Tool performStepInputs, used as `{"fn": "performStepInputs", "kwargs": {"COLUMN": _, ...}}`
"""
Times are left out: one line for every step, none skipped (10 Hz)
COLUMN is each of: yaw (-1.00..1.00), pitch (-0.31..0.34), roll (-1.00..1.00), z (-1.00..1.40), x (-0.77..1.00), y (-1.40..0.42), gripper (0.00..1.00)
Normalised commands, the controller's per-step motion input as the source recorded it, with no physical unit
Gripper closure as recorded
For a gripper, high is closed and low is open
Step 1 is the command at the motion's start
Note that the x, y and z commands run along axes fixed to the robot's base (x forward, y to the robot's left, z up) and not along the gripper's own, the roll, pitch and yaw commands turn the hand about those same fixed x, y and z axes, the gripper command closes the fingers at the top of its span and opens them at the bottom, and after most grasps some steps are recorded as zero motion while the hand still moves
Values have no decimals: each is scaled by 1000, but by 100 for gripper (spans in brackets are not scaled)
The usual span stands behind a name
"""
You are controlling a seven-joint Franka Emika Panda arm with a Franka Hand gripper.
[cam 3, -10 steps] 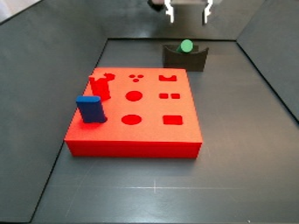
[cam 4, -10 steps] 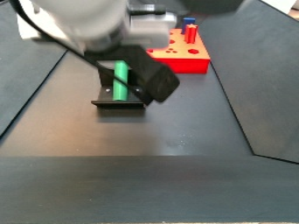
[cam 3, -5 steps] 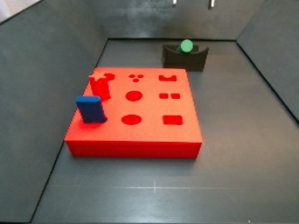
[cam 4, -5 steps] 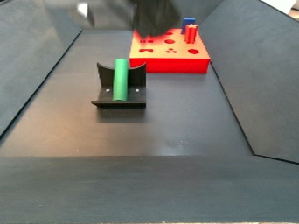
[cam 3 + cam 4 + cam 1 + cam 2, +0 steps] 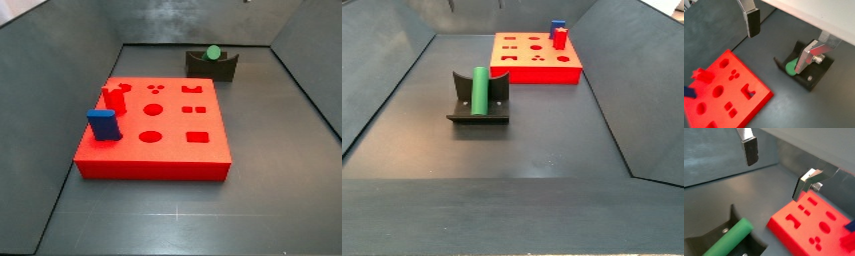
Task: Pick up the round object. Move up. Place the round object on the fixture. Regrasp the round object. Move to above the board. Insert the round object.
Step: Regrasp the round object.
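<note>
The round object, a green peg, lies in the notch of the dark fixture at the back of the floor; it is the long green peg on the fixture seen from the other side. The red board lies apart from it. My gripper is open and empty, high over the floor between fixture and board. Both wrist views show the peg far below the fingertips. Neither side view shows more than the tips of the gripper.
A blue block and a red peg stand in holes along one edge of the board, also the blue block in the other side view. Dark sloping walls enclose the floor.
The gripper has risen almost out of both side views, leaving the green peg resting on the fixture. Peg, fixture and board have not moved.
</note>
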Motion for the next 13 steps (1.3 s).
{"fn": "performStepInputs", "kwargs": {"yaw": 4, "pitch": 19, "roll": 1000, "z": 10, "x": -30, "y": -23, "gripper": 0}}
{"fn": "performStepInputs", "kwargs": {"yaw": 5, "pitch": 14, "roll": 1000, "z": 7, "x": -32, "y": -28, "gripper": 0}}
{"fn": "performStepInputs", "kwargs": {"yaw": 6, "pitch": 9, "roll": 1000, "z": 10, "x": -32, "y": -23, "gripper": 0}}
{"fn": "performStepInputs", "kwargs": {"yaw": 7, "pitch": 3, "roll": 1000, "z": 11, "x": -32, "y": -23, "gripper": 0}}
{"fn": "performStepInputs", "kwargs": {"yaw": 8, "pitch": -1, "roll": 1000, "z": 11, "x": -29, "y": -20, "gripper": 0}}
{"fn": "performStepInputs", "kwargs": {"yaw": 10, "pitch": -6, "roll": 1000, "z": 10, "x": -24, "y": -19, "gripper": 0}}
{"fn": "performStepInputs", "kwargs": {"yaw": 12, "pitch": -6, "roll": 1000, "z": 9, "x": -26, "y": -19, "gripper": 0}}
{"fn": "performStepInputs", "kwargs": {"yaw": 13, "pitch": -3, "roll": 1000, "z": 17, "x": -21, "y": -18, "gripper": 0}}
{"fn": "performStepInputs", "kwargs": {"yaw": 15, "pitch": 2, "roll": 1000, "z": 18, "x": -13, "y": -21, "gripper": 0}}
{"fn": "performStepInputs", "kwargs": {"yaw": 17, "pitch": 5, "roll": 1000, "z": 6, "x": 2, "y": -21, "gripper": 0}}
{"fn": "performStepInputs", "kwargs": {"yaw": 18, "pitch": 11, "roll": 1000, "z": -7, "x": 15, "y": -23, "gripper": 0}}
{"fn": "performStepInputs", "kwargs": {"yaw": 21, "pitch": 21, "roll": 1000, "z": -8, "x": 22, "y": -24, "gripper": 0}}
{"fn": "performStepInputs", "kwargs": {"yaw": 25, "pitch": 35, "roll": 1000, "z": -9, "x": 39, "y": -25, "gripper": 0}}
